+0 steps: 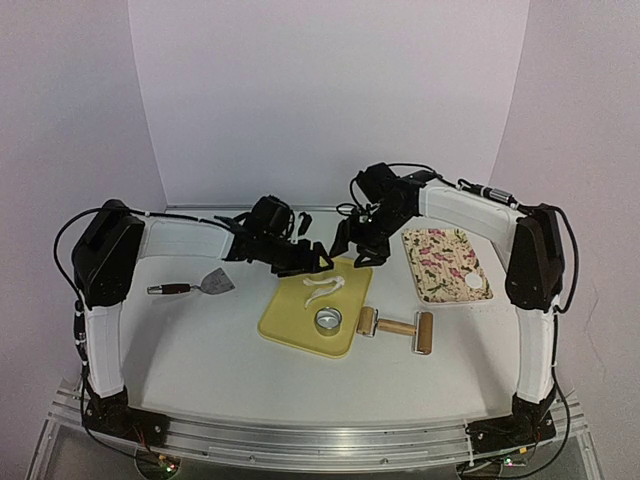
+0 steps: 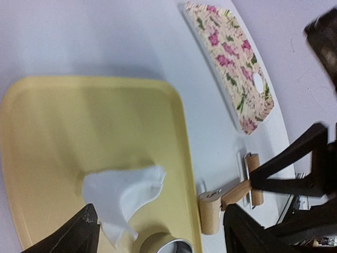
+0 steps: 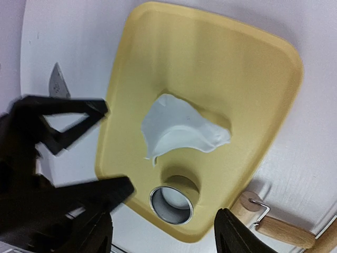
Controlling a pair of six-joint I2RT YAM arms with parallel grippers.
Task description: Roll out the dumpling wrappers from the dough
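left gripper hangs with jaws spread and empty just above the torn dough sheet on the yellow board. right gripper is likewise released, over the ring cutter. one dumpling wrapper lies on the floral tray. the dough looks thin, limp and probably tacky; pinching a free edge lightly should keep it from stretching or tearing.

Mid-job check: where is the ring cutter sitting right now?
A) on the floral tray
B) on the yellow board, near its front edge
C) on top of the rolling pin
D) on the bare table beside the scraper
B: the ring cutter stands on the yellow board, on the near side of the dough scrap and apart from it.
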